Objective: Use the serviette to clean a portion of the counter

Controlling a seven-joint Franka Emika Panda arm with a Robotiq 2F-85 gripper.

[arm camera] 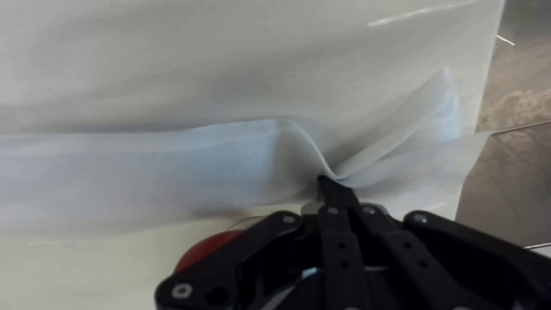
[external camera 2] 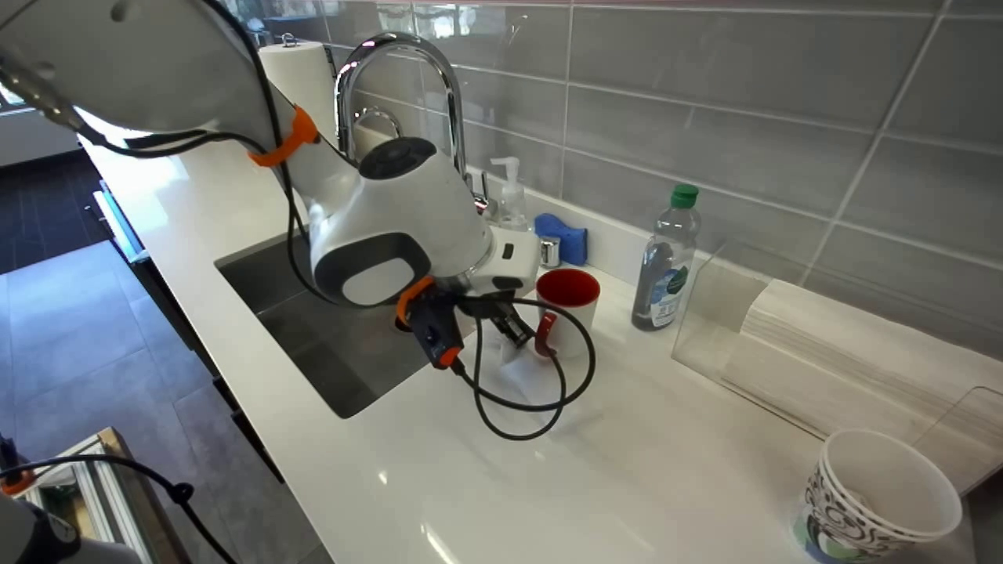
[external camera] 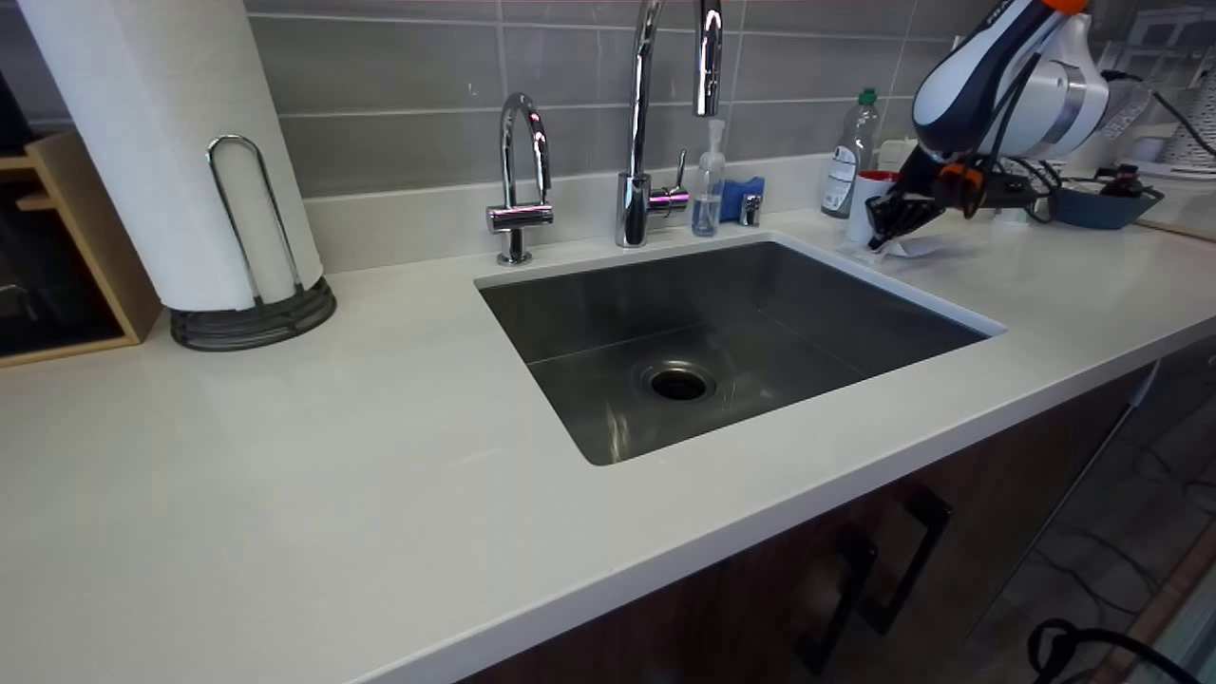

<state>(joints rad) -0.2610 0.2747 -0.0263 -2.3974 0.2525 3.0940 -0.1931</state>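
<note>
The white serviette lies spread as a long folded strip across the wrist view. My gripper is shut on it and pinches it into a crease, with one end fanning out towards the sink edge. In both exterior views the gripper points down at the off-white counter, beside the sink's end. The serviette shows small and pale under the fingers. It rests on or just above the counter; I cannot tell which. The fingertips are partly hidden by the cloth.
The sink is beside the gripper. A white mug with red inside stands very close to the fingers. A green-capped soap bottle, clear serviette holder and paper cups stand nearby. A blue bowl is behind.
</note>
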